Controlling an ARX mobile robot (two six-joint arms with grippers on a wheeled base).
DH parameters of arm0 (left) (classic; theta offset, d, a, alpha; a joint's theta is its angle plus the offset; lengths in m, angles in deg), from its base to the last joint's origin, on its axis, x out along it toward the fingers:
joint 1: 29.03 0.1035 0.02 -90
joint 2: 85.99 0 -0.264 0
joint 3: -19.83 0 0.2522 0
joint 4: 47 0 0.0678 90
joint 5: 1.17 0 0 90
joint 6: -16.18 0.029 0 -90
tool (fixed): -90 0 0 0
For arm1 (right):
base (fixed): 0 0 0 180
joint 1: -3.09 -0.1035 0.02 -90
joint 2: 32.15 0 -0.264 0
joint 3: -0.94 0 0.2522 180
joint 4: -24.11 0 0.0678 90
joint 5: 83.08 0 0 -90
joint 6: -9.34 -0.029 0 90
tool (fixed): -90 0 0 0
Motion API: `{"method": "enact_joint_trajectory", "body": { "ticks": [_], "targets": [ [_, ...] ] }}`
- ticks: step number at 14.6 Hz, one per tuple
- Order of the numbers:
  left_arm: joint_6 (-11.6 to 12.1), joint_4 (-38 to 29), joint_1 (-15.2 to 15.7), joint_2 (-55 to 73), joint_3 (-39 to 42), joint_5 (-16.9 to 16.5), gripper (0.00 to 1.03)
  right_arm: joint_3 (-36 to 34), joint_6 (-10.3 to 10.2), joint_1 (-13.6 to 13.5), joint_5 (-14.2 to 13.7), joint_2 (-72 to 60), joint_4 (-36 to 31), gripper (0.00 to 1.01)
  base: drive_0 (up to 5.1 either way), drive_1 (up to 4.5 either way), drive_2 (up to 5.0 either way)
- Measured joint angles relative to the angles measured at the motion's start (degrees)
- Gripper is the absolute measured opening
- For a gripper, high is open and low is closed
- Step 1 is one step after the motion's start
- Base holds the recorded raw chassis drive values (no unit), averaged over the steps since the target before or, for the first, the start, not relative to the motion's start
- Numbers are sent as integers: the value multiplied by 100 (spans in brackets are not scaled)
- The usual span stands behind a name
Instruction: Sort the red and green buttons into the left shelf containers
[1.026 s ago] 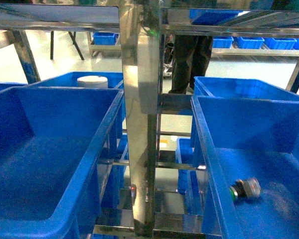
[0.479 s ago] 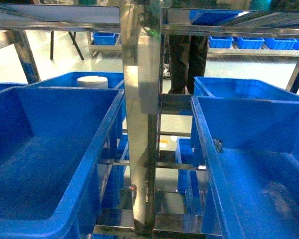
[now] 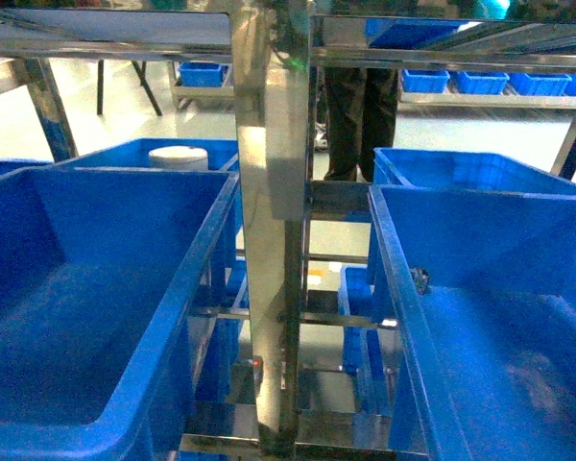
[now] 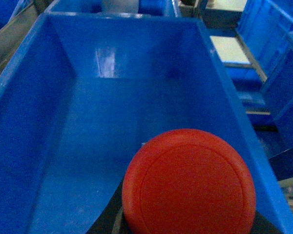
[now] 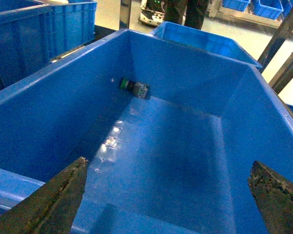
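A red button [image 4: 189,183] with a round glossy cap fills the lower part of the left wrist view. My left gripper [image 4: 185,226] is shut on it, above the inside of the left blue container [image 4: 39,122], whose floor is bare. A green button [image 5: 134,87] lies on its side in the far left corner of the right blue container [image 5: 185,73]; the head view shows this button [image 3: 420,279] as a small speck. My right gripper [image 5: 168,163] hangs open over that container's near end, holding nothing. Neither gripper shows in the head view.
A steel shelf post [image 3: 269,240] stands between the left container [image 3: 106,288] and the right container [image 3: 490,240]. A white round tub [image 3: 179,157] sits in a crate behind the left one. A person's legs [image 3: 363,115] stand beyond the shelf, with more blue crates [image 3: 480,82] behind.
The green button went from the near part of the right container's floor to its far left corner between 1.0 s and 0.5 s ago. It has lain still since.
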Motion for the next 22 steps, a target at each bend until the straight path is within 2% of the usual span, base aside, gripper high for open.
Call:
{"method": "enact_joint_trajectory", "body": {
  "ticks": [3, 7, 10, 13, 15, 17, 22],
  "targets": [
    [151, -118, 52, 170, 249, 50, 24, 0, 0, 0, 0, 0, 0, 98, 0, 0, 0],
    [315, -780, 116, 984, 511, 66, 24, 0, 0, 0, 0, 2, 0, 98, 0, 0, 0],
    [485, -1801, 92, 2118, 509, 278, 24, 0, 0, 0, 0, 0, 2, 98, 0, 0, 0],
    [496, -2170, 105, 3287, 37, 267, 24, 0, 0, 0, 0, 0, 0, 98, 0, 0, 0],
    [455, -2203, 188, 4030, -522, 146, 24, 0, 0, 0, 0, 0, 0, 98, 0, 0, 0],
    [437, -2210, 323, 4557, -929, 197, 24, 0, 0, 0, 0, 0, 0, 98, 0, 0, 0],
    [365, -2017, 380, 4369, -1040, 160, 80, 0, 0, 0, 0, 0, 0, 98, 0, 0, 0]
  ]
}}
